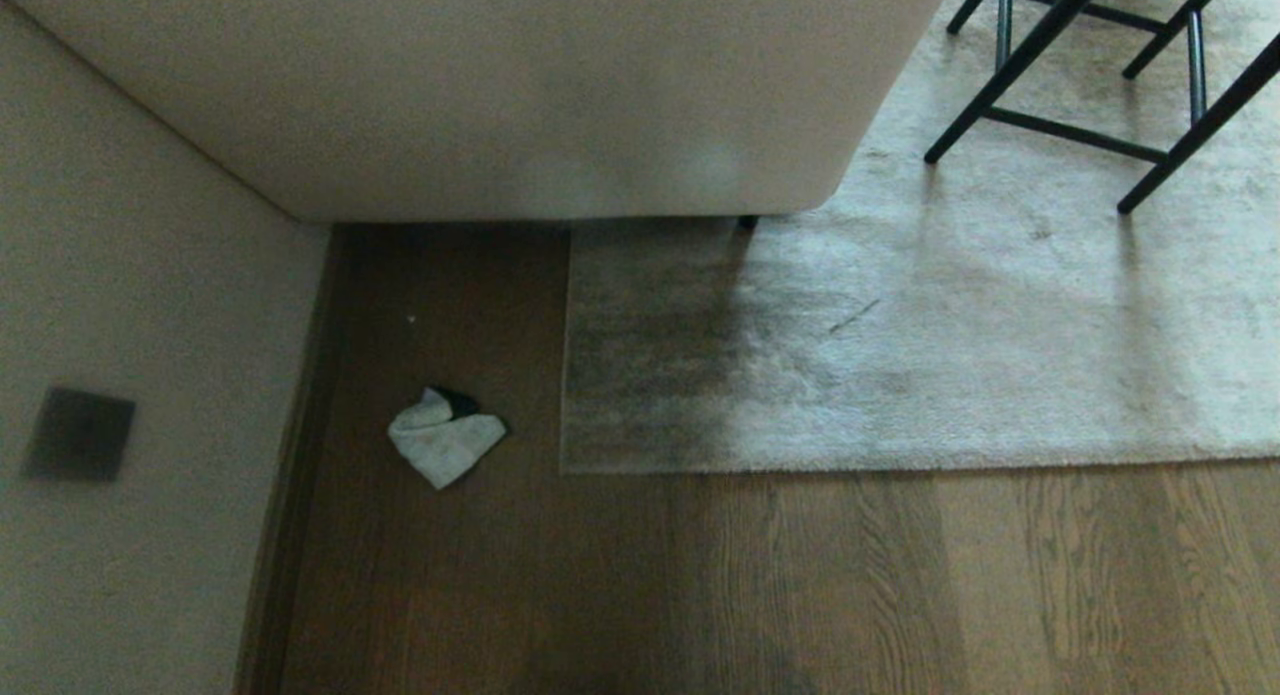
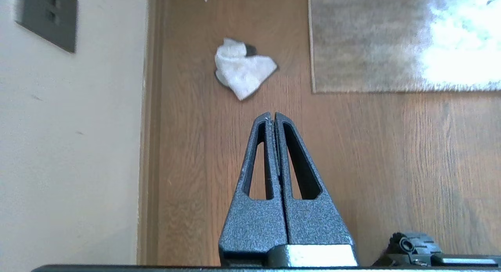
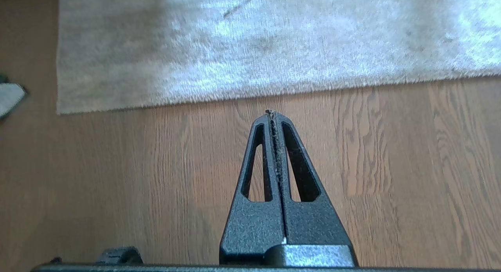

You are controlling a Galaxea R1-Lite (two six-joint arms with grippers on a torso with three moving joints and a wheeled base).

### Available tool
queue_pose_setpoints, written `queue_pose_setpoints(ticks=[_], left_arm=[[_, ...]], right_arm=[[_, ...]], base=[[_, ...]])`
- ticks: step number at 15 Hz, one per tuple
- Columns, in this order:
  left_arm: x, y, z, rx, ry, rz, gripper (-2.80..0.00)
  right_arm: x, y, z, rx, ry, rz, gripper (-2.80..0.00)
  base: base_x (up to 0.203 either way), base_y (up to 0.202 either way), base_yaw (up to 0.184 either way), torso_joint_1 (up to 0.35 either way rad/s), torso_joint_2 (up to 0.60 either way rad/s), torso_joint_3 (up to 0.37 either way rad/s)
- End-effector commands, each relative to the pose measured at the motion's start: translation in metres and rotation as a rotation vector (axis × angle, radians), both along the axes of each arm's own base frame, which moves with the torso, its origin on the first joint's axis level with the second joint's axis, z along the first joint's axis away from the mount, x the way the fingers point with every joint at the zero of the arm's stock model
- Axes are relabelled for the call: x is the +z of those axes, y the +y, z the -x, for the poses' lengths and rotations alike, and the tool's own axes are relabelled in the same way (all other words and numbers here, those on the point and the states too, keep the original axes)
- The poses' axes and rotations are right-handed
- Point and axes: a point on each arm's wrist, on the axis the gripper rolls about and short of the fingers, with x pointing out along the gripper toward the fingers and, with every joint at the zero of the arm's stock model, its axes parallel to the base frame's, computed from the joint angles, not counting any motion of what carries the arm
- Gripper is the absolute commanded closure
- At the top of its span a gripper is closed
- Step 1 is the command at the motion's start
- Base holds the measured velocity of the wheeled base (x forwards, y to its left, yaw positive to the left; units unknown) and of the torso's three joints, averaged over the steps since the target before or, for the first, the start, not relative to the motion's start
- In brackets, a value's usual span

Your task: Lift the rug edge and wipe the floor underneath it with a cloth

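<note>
The cloth [image 1: 445, 447] lies crumpled on the floor [image 1: 700, 595], between the wall [image 1: 130, 305] and the rug edge [image 1: 566, 375], apart from both. The rug lies flat, and its square corner [image 1: 566, 467] is near the cloth. The left tool [image 2: 273, 116] has its fingers pressed together and holds nothing; it hangs above the bare floor near the cloth. The right tool [image 3: 271, 113] is also fully closed and empty, above the floor just beside the rug's border.

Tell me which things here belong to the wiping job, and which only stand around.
For the job:
- cloth
- rug edge
- floor
- left gripper, shut
- right gripper, shut

Only around:
- sofa
- chair legs
- wall plate
</note>
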Motion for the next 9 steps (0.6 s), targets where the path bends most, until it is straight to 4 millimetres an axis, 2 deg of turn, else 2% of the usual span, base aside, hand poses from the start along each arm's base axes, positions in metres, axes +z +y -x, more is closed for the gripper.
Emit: queue_pose_setpoints(ticks=[1,9], left_arm=[[-0.0002,0.0000,-0.0001,0.000,0.001,-0.001,0.00],[0.0000,0.0000,0.0000,0.000,0.000,-0.001,0.00]], right_arm=[[0.0001,0.0000,-0.0001,0.000,0.000,0.000,0.00],[0.0001,0.0000,-0.0001,0.000,0.000,0.000,0.00]], base=[[0.000,0.000,0.000,0.003,0.00,0.203],[0.000,0.000,0.000,0.004,0.00,0.201]])
